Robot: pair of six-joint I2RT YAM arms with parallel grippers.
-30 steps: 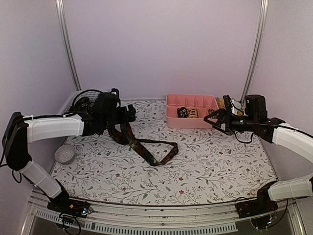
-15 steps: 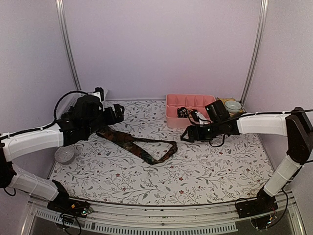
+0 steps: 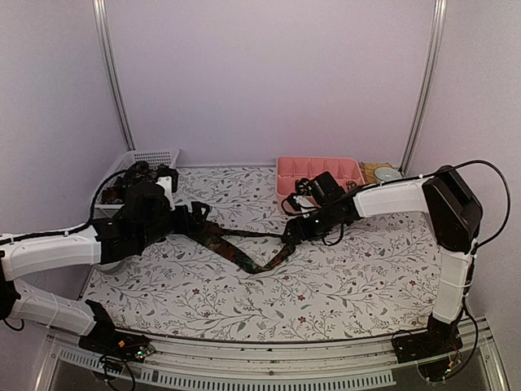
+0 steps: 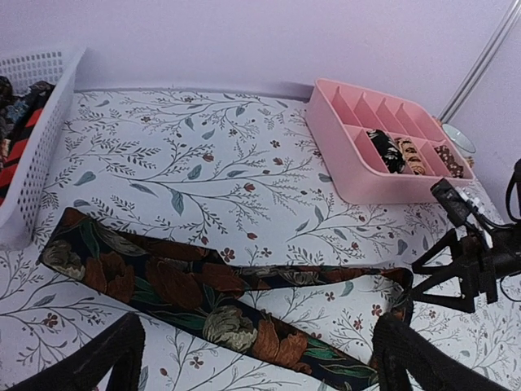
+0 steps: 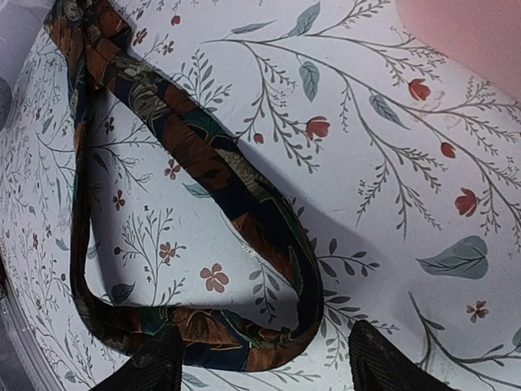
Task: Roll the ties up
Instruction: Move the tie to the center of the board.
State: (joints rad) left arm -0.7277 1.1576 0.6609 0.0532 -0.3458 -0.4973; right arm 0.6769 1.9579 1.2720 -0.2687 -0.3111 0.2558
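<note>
One tie [image 3: 236,248] lying unrolled in a loop

Lies flat on the floral table cover [image 3: 366,277], mid-table. Shows a dark ground printed with large rust-brown and green leaves and blooms. Points its wide end toward the white mesh basket [image 4: 41,155], near that wall but apart from it. Runs from there toward the middle, bends back sharply and returns as a narrow strip, closing a long flat loop. Not rolled anywhere along its length.

Found the left gripper [image 4: 256,342] released: fingers spread wide over the broad part, holding nothing. Found the right gripper [image 5: 264,342] also unclenched, its fingers [image 5: 146,371] standing either side of the loop's bend, near the pink tray [image 4: 358,183]. Could not tell whether those fingers touch the cloth.

Found the pink tray at the back of the table, right of centre, split into small compartments. Counted three coils [image 4: 411,155] in adjoining compartments of one row: one black, one tan, one dark brown.

Found the basket at the back left corner, holding loose ties [image 4: 16,138], dark and orange-red. Could not count them.

Noted a small pale bowl [image 3: 389,173] just beyond the tray's right end. Could not see its contents
</note>
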